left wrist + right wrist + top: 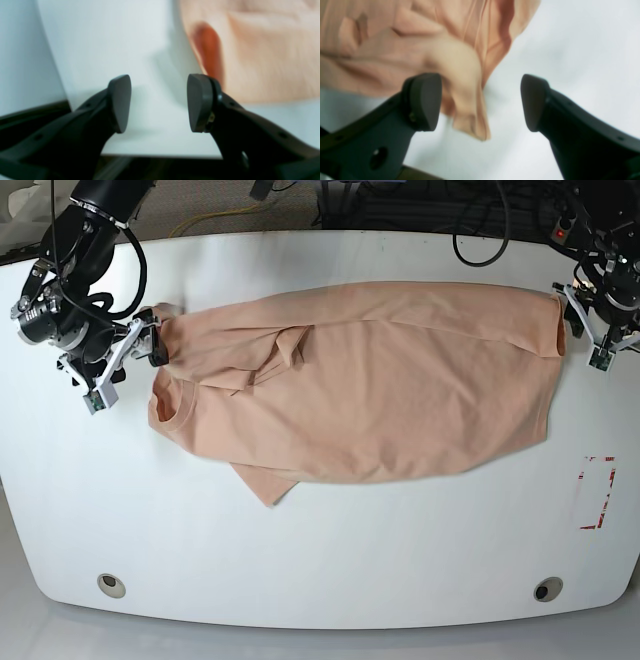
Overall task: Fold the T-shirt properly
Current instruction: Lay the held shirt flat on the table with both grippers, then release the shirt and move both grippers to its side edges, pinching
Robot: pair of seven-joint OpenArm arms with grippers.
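The peach T-shirt (380, 390) lies spread across the white table (320, 560), folded over lengthwise, with its neck at the left and a sleeve poking out below. At the shirt's left top corner my right gripper (152, 340) stands open. In the right wrist view a loose flap of the T-shirt (470, 112) hangs between the right gripper's (481, 102) fingers, unpinched. My left gripper (572, 315) is open at the shirt's right top corner. In the left wrist view the left gripper (158, 103) has only bare table between its fingers, and the T-shirt (270, 55) lies just beyond the right finger.
A red-outlined rectangle (597, 492) is marked on the table at the right. Two round holes (112, 585) (546, 589) sit near the front edge. Cables hang behind the table's far edge.
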